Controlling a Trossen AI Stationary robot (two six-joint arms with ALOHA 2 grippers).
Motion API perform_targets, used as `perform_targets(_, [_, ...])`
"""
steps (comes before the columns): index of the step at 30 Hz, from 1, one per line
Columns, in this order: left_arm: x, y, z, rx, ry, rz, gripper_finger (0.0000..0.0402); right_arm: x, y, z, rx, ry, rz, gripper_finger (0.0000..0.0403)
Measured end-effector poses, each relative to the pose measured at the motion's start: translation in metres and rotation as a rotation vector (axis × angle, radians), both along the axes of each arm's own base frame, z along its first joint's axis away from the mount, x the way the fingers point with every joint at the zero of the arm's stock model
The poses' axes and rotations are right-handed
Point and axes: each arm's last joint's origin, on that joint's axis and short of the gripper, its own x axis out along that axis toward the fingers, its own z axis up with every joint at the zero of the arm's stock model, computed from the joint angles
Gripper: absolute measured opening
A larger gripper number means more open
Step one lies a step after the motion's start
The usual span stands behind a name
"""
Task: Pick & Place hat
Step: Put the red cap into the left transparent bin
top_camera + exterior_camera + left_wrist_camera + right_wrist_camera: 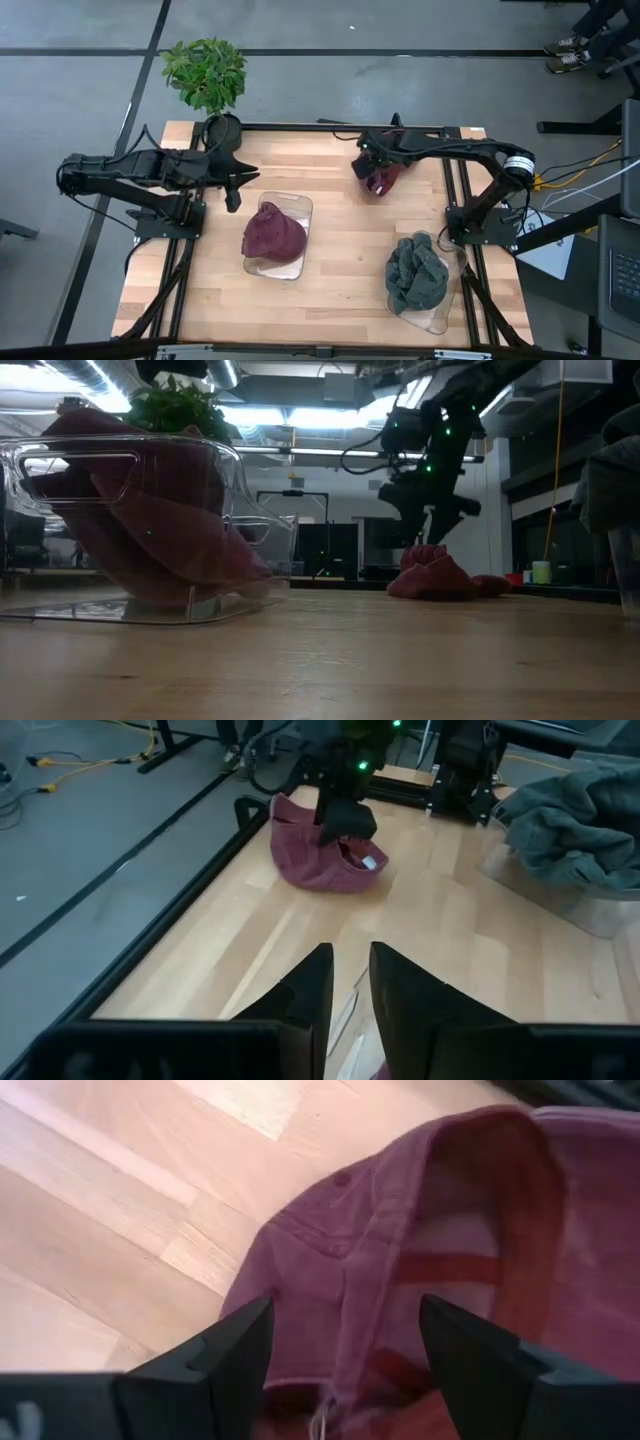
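A maroon hat (382, 183) lies crumpled on the bare wood at the table's far right, its inside turned up (470, 1230). My right gripper (345, 1345) stands open right over it, pointing steeply down, one finger on either side of a raised fold at the hat's edge (355, 1270). In the low view its fingertips (434, 538) reach the top of the hat (440, 578). My left gripper (350, 965) hovers at the table's left above the wood, with a narrow gap between its fingers and nothing in it. My right gripper comes at the hat's edge fold (350, 1295) from above, slanting down, with its open fingers on either side of the fold. I cannot tell whether the fingertips touch the cloth. The hat lies on the table.
A clear tray (300, 203) near the table's middle holds another maroon hat (272, 238). A second clear tray (436, 322) at the near right holds a grey-green hat (415, 272). A potted plant (205, 70) stands beyond the far left corner.
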Motion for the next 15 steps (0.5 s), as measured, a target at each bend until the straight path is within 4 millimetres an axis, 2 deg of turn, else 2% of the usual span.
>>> perform_targets(4, [0.000,0.002,0.000,0.001,0.001,0.015,0.0065,-0.005,-0.010,-0.012,0.028,-0.056,0.012,0.0239])
perform_targets(7, [0.001,0.004,0.000,0.005,0.004,0.033,0.0065,-0.010,-0.013,-0.018,0.035,-0.040,0.008,0.0210])
perform_targets(11, [0.001,0.007,-0.001,0.041,0.019,0.061,0.0065,-0.012,-0.015,-0.021,0.074,-0.058,0.029,0.0144])
perform_targets(15, [0.001,0.012,0.000,0.139,0.047,0.093,0.0065,-0.010,-0.014,-0.020,0.092,-0.085,0.047,0.0056])
